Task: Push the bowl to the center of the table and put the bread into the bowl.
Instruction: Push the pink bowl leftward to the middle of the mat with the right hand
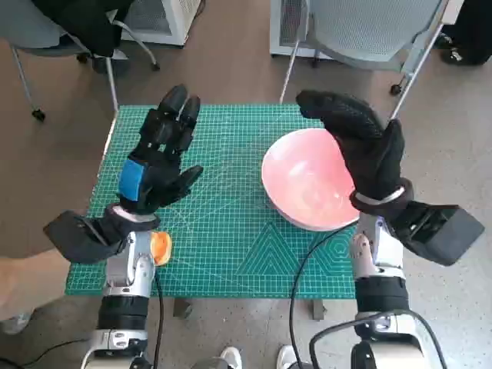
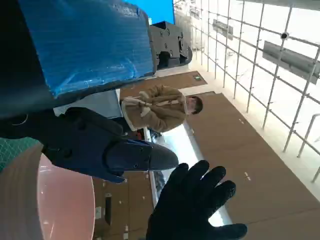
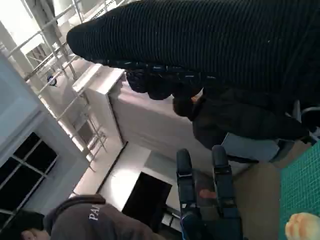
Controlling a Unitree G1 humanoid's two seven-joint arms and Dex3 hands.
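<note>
Not done: pink bowl (image 1: 307, 188) sits off to the right, bread (image 1: 161, 247) not in yet. Left hand (image 1: 157, 165) & right hand (image 1: 361, 150) both open wide, holding nothing.

bowl (image 1: 307, 190): 1 | bread (image 1: 160, 247): 1 | green mat (image 1: 231, 231): 1 | chairs (image 1: 369, 31): 2 | hands: 2

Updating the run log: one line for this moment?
bowl: right of center, empty | bread: near left edge, under left arm | left hand: open, raised | right hand: open, raised

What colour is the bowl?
Pink; the bowl shows best in the head view.
</note>
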